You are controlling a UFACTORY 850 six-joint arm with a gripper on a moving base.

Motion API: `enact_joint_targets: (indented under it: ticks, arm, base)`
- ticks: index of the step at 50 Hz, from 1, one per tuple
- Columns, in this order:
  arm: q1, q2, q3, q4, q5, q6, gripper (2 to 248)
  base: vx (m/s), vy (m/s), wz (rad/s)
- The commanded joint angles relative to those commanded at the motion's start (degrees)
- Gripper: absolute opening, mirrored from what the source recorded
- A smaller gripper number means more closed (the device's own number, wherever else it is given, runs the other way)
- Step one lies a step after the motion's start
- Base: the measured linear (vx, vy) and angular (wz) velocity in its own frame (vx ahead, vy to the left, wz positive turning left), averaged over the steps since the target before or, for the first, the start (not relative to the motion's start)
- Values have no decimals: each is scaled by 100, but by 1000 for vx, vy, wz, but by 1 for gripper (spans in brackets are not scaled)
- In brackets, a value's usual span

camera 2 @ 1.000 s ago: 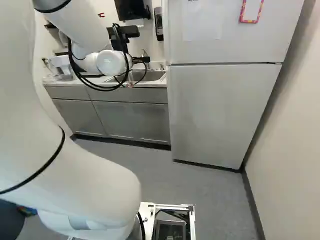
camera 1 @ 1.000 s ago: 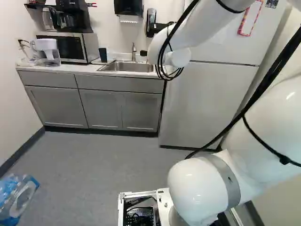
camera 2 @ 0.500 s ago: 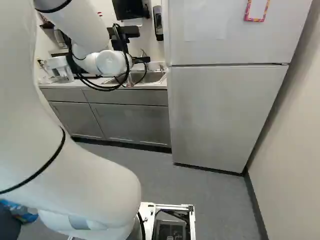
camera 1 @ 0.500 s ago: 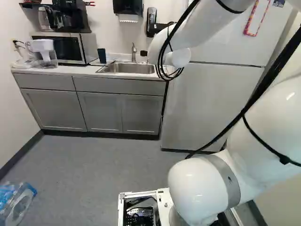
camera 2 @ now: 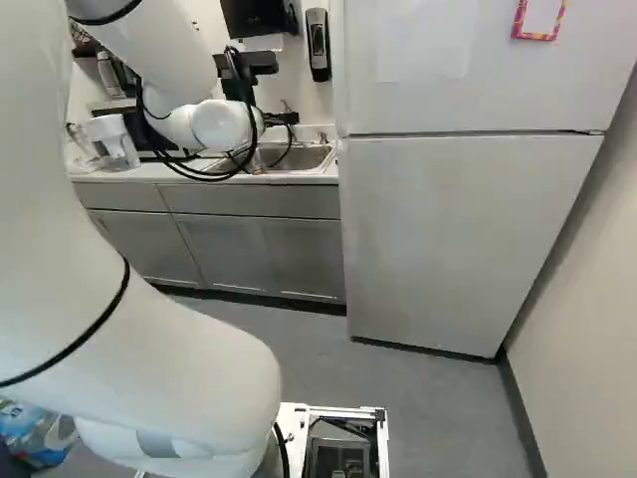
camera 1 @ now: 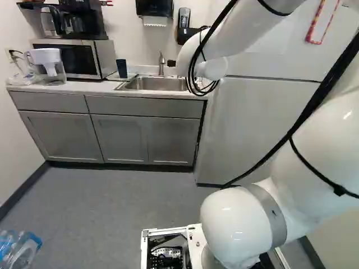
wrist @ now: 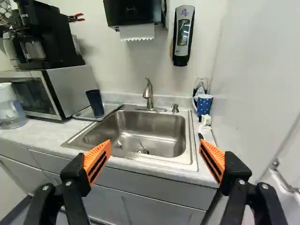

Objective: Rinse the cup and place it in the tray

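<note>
The gripper point(camera 2: 283, 119) is mostly hidden behind the white wrist in the right base view. Seen from the wrist, the gripper point(wrist: 155, 145) stands wide open before the counter's front edge, nothing between its orange pads. Ahead of it lies the steel sink point(wrist: 146, 133), its faucet point(wrist: 148, 93) behind the basin. A dark blue cup point(wrist: 95, 103) stands, slightly tilted in view, on the shallow tray point(wrist: 110, 109) between sink and microwave. On the sink's other side is a blue dotted mug point(wrist: 204, 105).
The microwave point(camera 1: 76, 58) carries a coffee maker; a water pitcher point(camera 1: 50, 64) stands beside it. A tall white fridge point(camera 2: 463, 234) adjoins the counter point(camera 1: 84, 87). Wrapped bottles point(camera 1: 19, 249) lie on the floor at the left. Towel dispenser point(wrist: 135, 14) and soap dispenser point(wrist: 183, 35) hang above the sink.
The base has moved ahead: counter and fridge look nearer, and the wrapped bottles have slid toward the left base view's lower left. The arm keeps its pose over its lowest joint.
</note>
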Motion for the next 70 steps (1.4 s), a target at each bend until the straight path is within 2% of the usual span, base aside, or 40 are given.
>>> enact_joint_targets:
  ticks: [40,70]
  arm:
    - [0,0,0,0,0,0,247]
    - [0,0,0,0,0,0,247]
  base:
    - [170,88,133]
    - [172,43,176]
